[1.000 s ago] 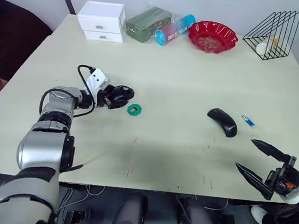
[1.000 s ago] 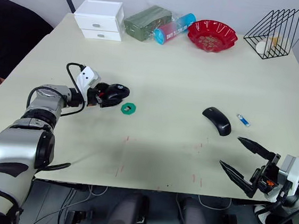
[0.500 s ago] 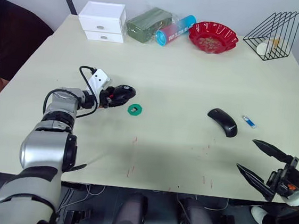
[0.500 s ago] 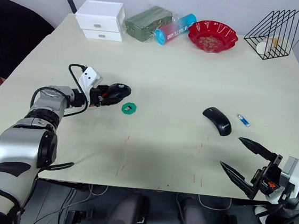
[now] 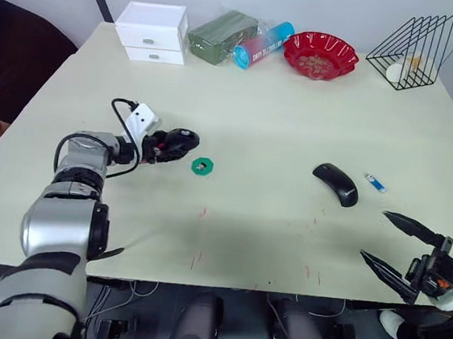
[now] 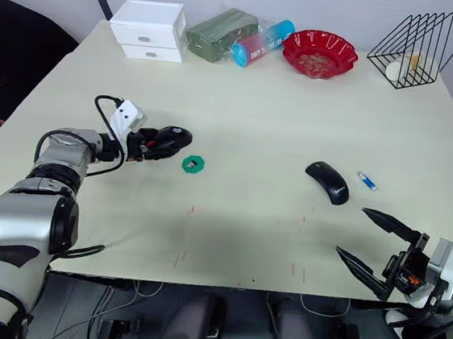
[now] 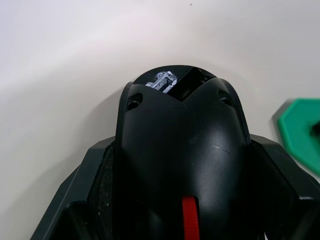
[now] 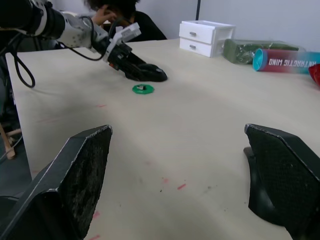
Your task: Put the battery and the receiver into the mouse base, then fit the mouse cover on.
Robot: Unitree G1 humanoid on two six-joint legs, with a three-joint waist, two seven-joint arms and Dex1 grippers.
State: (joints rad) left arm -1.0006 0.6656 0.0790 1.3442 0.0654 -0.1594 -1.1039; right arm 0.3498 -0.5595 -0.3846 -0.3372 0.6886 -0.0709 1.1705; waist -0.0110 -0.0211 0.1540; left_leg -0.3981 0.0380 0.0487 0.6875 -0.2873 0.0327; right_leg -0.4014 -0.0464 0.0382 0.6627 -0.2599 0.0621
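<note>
Black mouse base sits clamped in left gripper, beside green disc. Right gripper spread wide, empty, near table edge. Mouse cover & battery close by.

Silver-grey jointed left arm showing black collars between segments; a black cable looping over a white wrist block marked with two dark dots, possibly screws. Right gripper showing two tapered black fingers with coarse textured pads, orange detail on its mount.
</note>
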